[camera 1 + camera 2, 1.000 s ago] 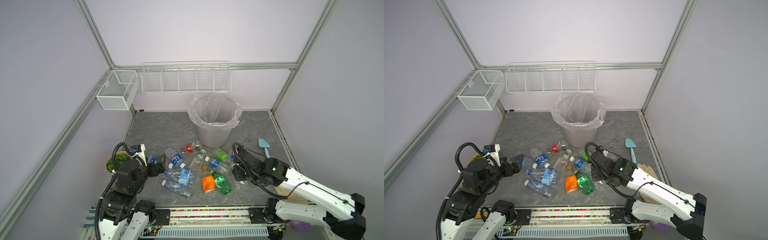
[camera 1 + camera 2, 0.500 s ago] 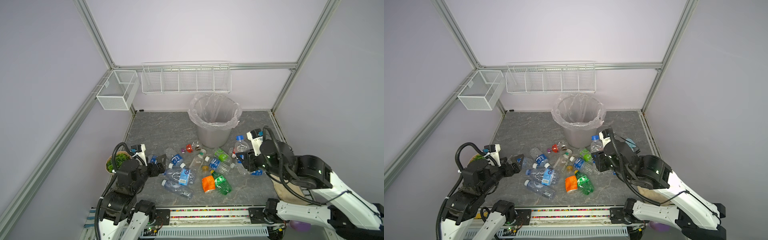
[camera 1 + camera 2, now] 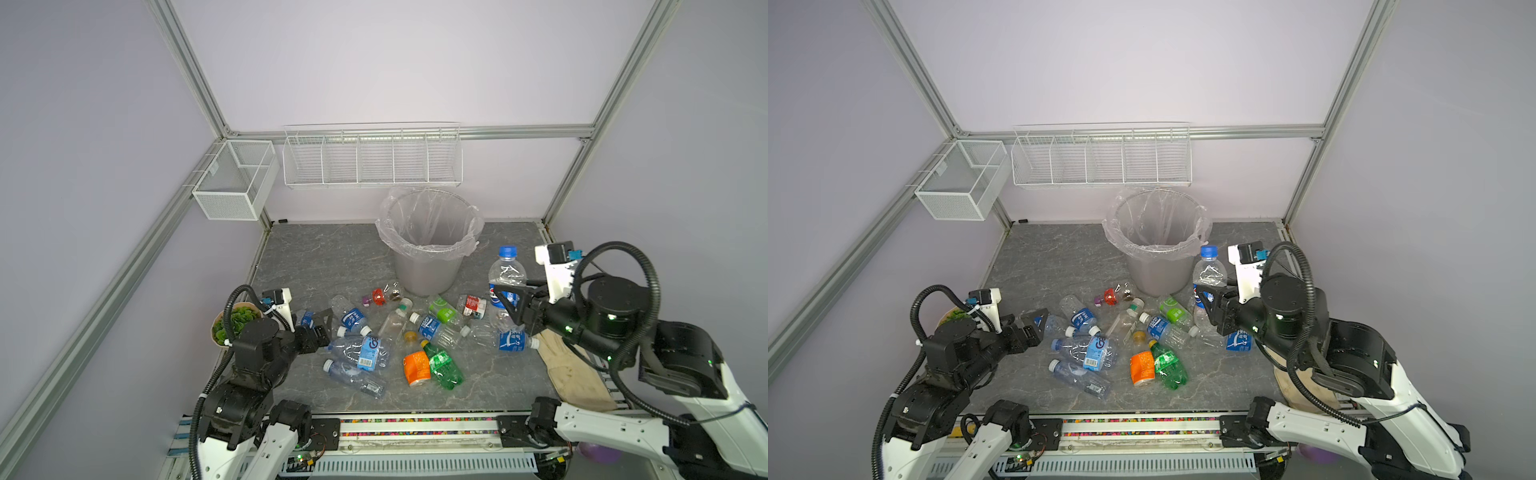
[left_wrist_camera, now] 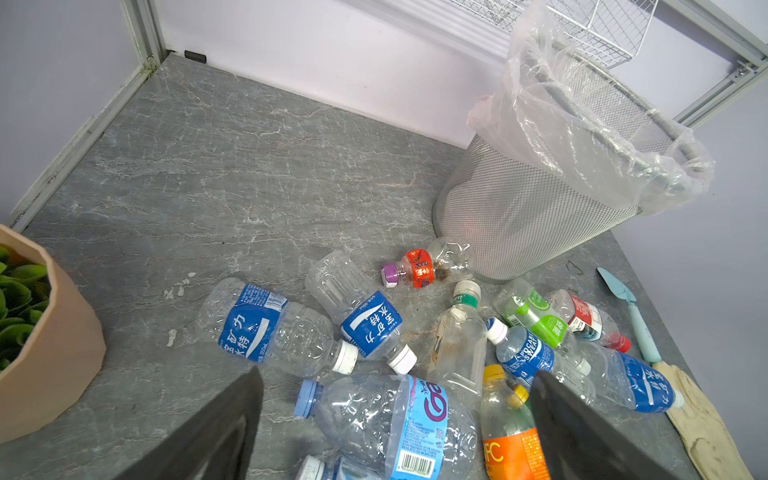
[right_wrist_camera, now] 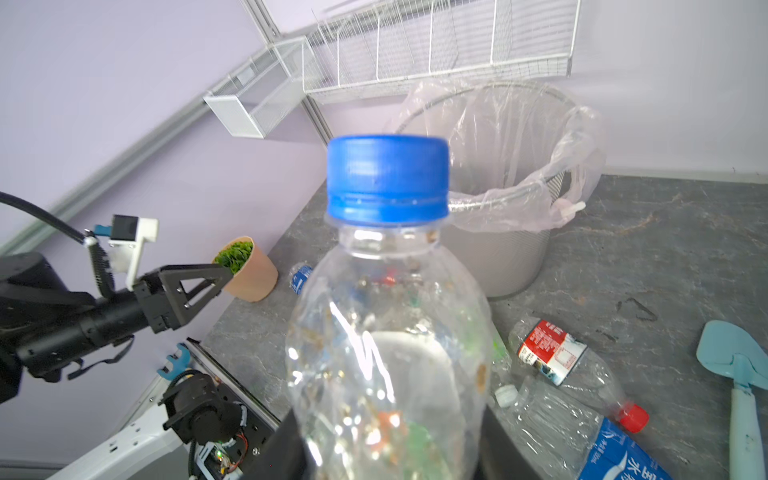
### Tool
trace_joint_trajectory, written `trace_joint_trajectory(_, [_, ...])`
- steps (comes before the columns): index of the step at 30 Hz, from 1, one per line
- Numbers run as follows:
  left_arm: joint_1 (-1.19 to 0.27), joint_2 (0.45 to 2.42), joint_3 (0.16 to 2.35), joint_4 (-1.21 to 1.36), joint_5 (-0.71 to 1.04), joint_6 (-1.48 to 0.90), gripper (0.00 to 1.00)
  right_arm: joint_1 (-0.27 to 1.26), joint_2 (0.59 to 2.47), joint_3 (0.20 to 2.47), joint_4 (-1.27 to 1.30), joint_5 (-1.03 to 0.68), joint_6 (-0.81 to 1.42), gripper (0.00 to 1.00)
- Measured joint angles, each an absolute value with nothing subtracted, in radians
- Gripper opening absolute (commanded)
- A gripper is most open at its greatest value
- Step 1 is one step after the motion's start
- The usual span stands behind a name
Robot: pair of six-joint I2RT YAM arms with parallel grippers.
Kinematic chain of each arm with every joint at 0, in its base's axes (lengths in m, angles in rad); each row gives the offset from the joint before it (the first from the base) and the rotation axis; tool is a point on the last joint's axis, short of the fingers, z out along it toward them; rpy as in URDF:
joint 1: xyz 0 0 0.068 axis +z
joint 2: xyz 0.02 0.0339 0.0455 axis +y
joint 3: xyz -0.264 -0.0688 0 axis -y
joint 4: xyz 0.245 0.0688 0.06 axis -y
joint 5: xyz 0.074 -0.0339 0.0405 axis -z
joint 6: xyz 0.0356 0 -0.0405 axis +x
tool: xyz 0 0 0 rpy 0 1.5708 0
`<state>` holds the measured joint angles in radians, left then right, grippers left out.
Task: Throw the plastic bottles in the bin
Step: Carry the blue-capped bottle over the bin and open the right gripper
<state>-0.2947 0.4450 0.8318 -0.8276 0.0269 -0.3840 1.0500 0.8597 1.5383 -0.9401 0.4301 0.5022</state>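
My right gripper [image 3: 509, 300] [image 3: 1209, 300] [image 5: 390, 449] is shut on a clear plastic bottle with a blue cap [image 3: 507, 272] [image 3: 1209, 270] [image 5: 386, 316]. It holds the bottle upright above the floor, just right of the bin and above its rim. The bin [image 3: 428, 266] [image 3: 1156, 270] [image 4: 519, 216] [image 5: 511, 257] is grey mesh lined with a clear bag. Several more plastic bottles [image 3: 361, 351] [image 3: 1092, 353] [image 4: 390, 419] lie in a heap in front of it. My left gripper [image 3: 322, 322] [image 3: 1034, 323] [image 4: 397, 376] is open at the heap's left edge, holding nothing.
A potted plant [image 3: 235, 324] [image 4: 37, 332] stands at the left edge beside my left arm. A beige glove [image 3: 577, 374] and a light blue trowel [image 4: 627, 316] [image 5: 744, 374] lie on the right. White wire baskets [image 3: 372, 160] hang on the back and left walls.
My right arm has lifted the blue-capped bottle out of the heap, up and to the right, higher than the bin's rim. The left arm has not moved.
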Motion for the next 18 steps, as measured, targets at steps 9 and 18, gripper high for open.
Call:
trace_joint_trajectory(9, [-0.295, 0.445, 0.832, -0.828, 0.028, -0.384, 0.99, 1.05, 0.85, 1.644, -0.894, 0.43, 0.461, 0.34])
trace_joint_trajectory(18, [-0.295, 0.445, 0.832, -0.827, 0.028, -0.384, 0.99, 1.05, 0.933, 1.771, -0.885, 0.479, 0.409, 0.36])
